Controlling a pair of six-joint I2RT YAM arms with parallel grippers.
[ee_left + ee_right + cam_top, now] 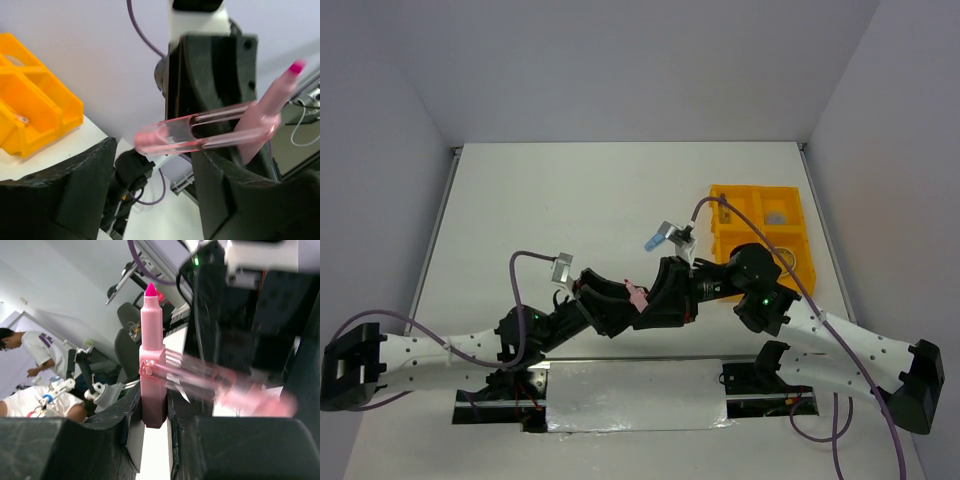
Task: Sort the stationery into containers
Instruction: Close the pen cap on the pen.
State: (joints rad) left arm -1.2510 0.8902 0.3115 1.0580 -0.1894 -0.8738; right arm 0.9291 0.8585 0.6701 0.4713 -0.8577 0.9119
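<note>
Over the front half of the worktop, just below the centre of the top view, both arms fold inward and their hands meet tip to tip. Right hand: jaws narrow, clamped on the lower barrel of a pink marker. In its wrist view the marker stands upright and uncapped, bright pink tip at 12 o'clock. Clear pink cap lies crosswise to the barrel, joined to it at one end and sticking out sideways toward the left arm; how it is attached is unclear. Left hand: jaws wide. The cap's closed end sits in the gap, apart from one jaw and crossing over the tip of the other; contact there can't be told, no clamp visible. In the top view the marker is only a small pink spot between the two hands. Further back, at about 2 o'clock, the yellow-orange tray sits flat on the worktop, well apart from the marker, with four square compartments. Its far-right one holds a small pale square piece, too small to identify. The right arm's cable crosses over the tray.
</note>
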